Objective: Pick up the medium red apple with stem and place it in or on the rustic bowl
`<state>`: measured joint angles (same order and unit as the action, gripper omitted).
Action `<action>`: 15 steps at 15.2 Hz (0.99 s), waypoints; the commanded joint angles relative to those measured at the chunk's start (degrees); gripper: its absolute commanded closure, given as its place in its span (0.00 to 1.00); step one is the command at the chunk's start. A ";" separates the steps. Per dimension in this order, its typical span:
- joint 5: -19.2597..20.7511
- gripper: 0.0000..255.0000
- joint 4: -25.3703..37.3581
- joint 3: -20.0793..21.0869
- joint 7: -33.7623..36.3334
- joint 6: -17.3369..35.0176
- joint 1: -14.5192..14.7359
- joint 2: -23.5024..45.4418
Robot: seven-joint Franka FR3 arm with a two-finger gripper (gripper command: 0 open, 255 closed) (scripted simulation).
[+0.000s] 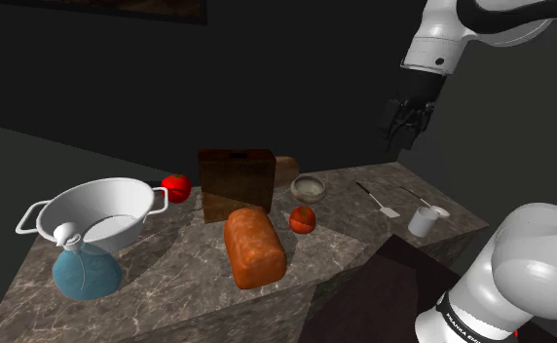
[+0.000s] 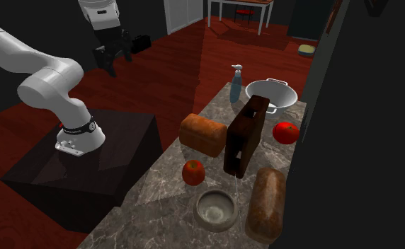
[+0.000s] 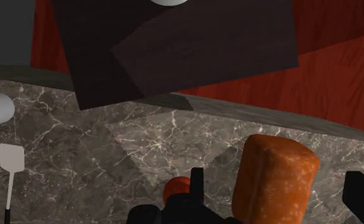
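Two red fruits are spotted: the apple (image 1: 303, 219) is found just beside the bowl (image 1: 309, 187), the other fruit (image 1: 176, 186) well apart from it. The gripper (image 1: 406, 125) is held high, fingers spread; it should be lowered squarely over the apple.

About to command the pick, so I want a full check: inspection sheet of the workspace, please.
Surface: grey marble counter.
Job's things: red apple on the counter beside the empty bowl, not touching it.
Clutter: bread loaf, second loaf, dark box, second red fruit, colander, blue bottle, spatula, white cup.
Grippers: gripper high above the counter, fingers open, holding nothing.
Cables: nothing seen.
Surroundings: red floor, dark stand.
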<state>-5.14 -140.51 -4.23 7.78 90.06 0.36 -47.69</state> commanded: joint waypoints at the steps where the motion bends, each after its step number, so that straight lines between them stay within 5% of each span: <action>1: 0.00 0.00 0.00 0.00 0.00 0.00 0.00 0.00; 15: 6.21 0.00 -8.87 -7.56 -21.13 30.22 3.14 20.03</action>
<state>0.76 -149.04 -11.28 -11.77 117.94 3.24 -29.35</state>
